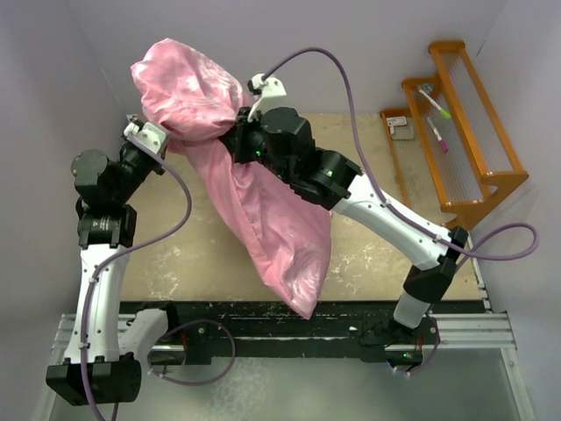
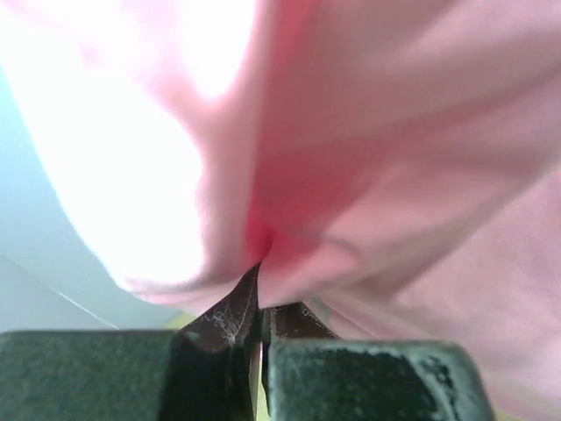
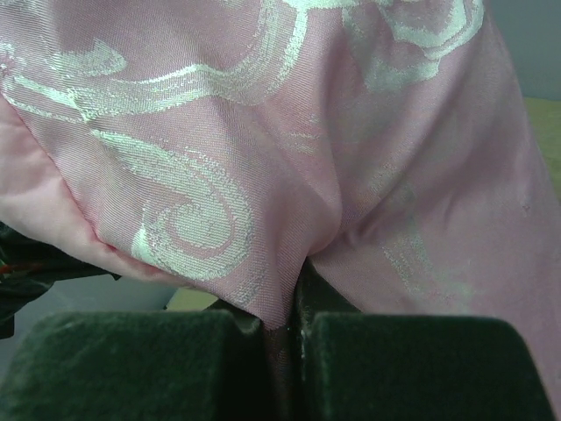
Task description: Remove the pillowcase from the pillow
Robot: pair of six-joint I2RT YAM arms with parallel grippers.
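The left tool is clenched on a thin pinch of the shiny pink satin pillowcase with pale rose prints, the fold gathering straight into its closed jaws. The right tool is likewise clamped on a fold of the same cloth. Seen from above, the two grips sit at 9 and 3 o'clock of a bunched mass of fabric held up toward 12 o'clock. The rest hangs as a long, fairly full sack slanting toward 5 o'clock over the mottled beige surface. No part of the plump white stuffed pillow shows; it is probably inside the hanging part, though I cannot tell. This looks like the shake-out step. The next move calls for lifting or jiggling both grips together so the pillow slides out the low end, without either pinch slipping.
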